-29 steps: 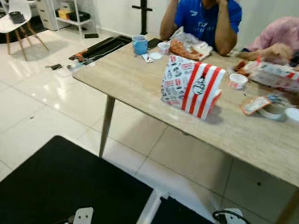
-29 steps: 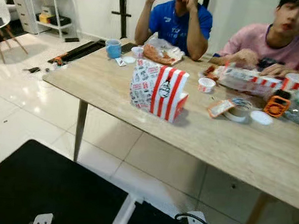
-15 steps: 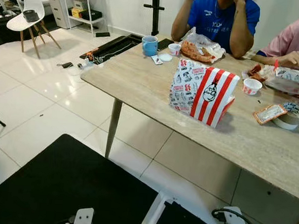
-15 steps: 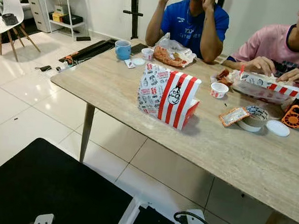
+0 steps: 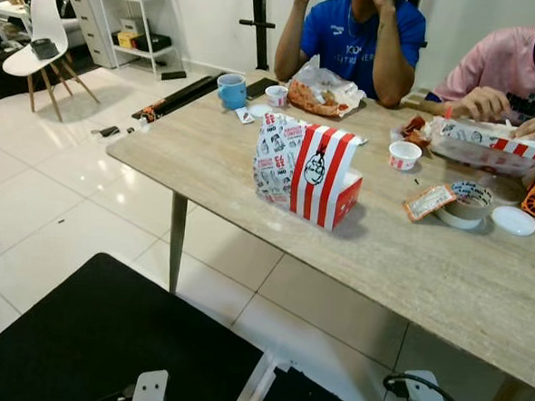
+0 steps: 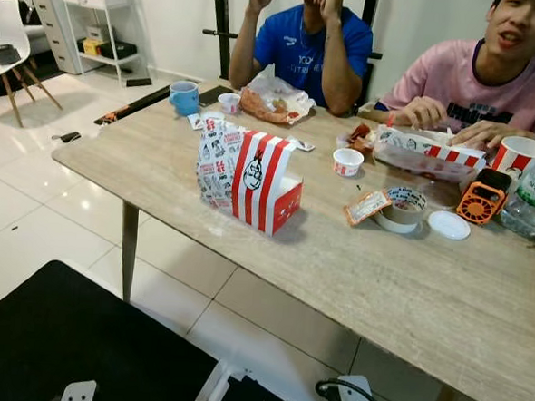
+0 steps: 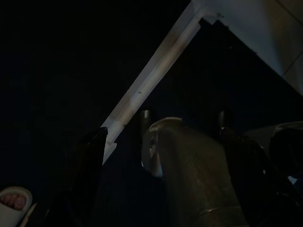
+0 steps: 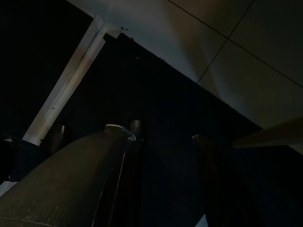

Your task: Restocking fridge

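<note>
Both arms hang idle over a black mat (image 5: 105, 336) on the tiled floor. In the dark left wrist view, my left gripper (image 7: 173, 135) shows two black fingers spread apart, with a grey part of my own body behind them. My right gripper (image 8: 165, 135) is also open and holds nothing. Ahead stands a wooden table (image 5: 206, 160) bearing a red-and-white striped food box (image 5: 308, 167), a blue mug (image 5: 231, 90), a small sauce cup (image 5: 404, 154), a tape roll (image 6: 401, 207) and a water bottle (image 6: 531, 194).
Two people sit at the table's far side, one in a blue shirt (image 5: 359, 38), one in pink (image 6: 475, 81). A white chair (image 5: 37, 36) and a white shelf (image 5: 138, 15) stand at the far left. Cables and tools (image 5: 118, 126) lie on the floor by the table's left corner.
The whole picture has swung sideways and back, so the camera moved. The table's things keep their places. Both arms still hang idle.
</note>
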Controlling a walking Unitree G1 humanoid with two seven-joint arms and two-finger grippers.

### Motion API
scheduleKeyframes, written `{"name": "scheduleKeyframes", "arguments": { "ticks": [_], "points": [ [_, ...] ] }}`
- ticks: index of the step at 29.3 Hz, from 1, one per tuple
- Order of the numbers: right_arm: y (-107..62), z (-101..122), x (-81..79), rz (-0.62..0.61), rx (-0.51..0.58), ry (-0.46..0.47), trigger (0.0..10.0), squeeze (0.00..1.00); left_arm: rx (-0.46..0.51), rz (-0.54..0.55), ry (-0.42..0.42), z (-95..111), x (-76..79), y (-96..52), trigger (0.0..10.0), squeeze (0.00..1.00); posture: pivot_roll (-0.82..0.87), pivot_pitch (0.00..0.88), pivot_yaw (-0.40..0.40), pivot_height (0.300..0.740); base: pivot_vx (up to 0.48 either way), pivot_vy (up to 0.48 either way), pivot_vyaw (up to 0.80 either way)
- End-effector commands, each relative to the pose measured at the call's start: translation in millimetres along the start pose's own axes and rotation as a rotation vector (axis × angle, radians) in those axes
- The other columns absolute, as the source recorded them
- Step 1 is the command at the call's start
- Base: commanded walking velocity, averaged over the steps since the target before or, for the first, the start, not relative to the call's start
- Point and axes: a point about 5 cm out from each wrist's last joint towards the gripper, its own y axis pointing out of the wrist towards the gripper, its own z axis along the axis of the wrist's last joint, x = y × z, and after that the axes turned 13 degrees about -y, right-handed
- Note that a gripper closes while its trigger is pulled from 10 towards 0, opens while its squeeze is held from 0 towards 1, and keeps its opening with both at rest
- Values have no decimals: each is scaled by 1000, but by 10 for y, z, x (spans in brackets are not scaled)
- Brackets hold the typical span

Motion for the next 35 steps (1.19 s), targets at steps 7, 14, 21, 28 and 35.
{"name": "scheduleKeyframes", "arguments": {
  "ticks": [7, 14, 21, 28, 35],
  "points": [
    [8, 5, -41, 11, 4, 1, 10000, 0, -21, -14, 11, -42, 6, -4, 10000, 0, -19, 0, 27, 740, 35, 0, 0],
    [12, 43, -48, 17, 24, 8, 10000, 0, -24, -15, 20, -45, 6, -4, 10000, 0, -17, 0, 20, 740, 265, 0, 0],
    [22, 79, -82, 37, 29, 7, 10000, 0, -28, -19, 35, -34, 0, -5, 10000, 0, -13, 0, 21, 740, 294, 0, -407],
    [16, 21, -92, 41, 17, 29, 10000, 0, -28, 26, 34, -35, -49, -14, 10000, 0, -13, 0, 29, 740, 125, 0, -763],
    [16, 43, -86, 37, 38, 56, 10000, 0, -33, -13, 54, -44, -22, -13, 10000, 0, -12, 0, 35, 740, 0, -194, -218]
  ]
}}
